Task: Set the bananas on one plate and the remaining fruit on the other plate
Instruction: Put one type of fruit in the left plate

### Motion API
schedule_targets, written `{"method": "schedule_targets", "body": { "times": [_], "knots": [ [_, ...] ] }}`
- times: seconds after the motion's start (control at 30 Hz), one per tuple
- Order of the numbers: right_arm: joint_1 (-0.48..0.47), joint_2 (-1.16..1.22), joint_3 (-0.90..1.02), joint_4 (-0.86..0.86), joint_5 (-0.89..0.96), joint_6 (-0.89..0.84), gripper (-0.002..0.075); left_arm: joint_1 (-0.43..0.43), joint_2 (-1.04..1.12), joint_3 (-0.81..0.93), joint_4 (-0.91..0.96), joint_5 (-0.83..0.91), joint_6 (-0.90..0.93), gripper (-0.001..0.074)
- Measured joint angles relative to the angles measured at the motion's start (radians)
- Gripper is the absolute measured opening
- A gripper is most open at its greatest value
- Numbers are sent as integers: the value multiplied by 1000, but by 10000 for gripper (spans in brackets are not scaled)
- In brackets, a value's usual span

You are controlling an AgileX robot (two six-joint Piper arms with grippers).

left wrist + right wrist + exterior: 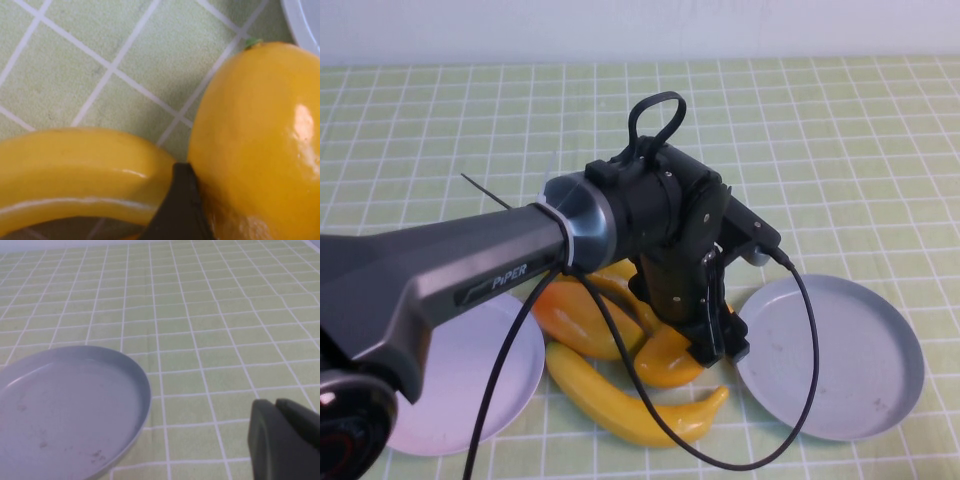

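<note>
Nothing plated yet; left gripper [718,340], grip unclear, down on the central fruit pile [620,350]; right gripper [285,440] closed, parked beside the grey-blue plate [75,410].

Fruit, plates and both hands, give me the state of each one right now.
Bananas: on the cloth, not plated.
Mangoes: on the cloth, between the plates.
Grey plate: empty.
Pink plate: empty.
Left hand: down among the fruit, one finger wedged between banana and mango.
Right hand: shut, beside the grey plate.
</note>
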Motion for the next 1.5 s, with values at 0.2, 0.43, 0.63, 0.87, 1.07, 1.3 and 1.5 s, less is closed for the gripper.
{"method": "schedule_targets", "body": {
  "times": [0.2,0.43,0.63,0.87,1.07,1.3,1.5],
  "knots": [
    [0,0,0,0,0,0,-16,0,0,-23,0,26,6,533],
    [0,0,0,0,0,0,-16,0,0,-159,0,131,8,533],
    [0,0,0,0,0,0,-16,0,0,-292,29,248,8,533],
    [0,0,0,0,0,0,-16,0,-46,-314,97,262,-6,533],
    [0,0,0,0,0,0,-16,19,-224,-219,173,264,-74,533],
    [0,0,0,0,0,0,-16,123,-490,61,173,268,-153,533],
    [0,0,0,0,0,0,-16,237,-646,295,174,273,-195,533]
  ]
}}
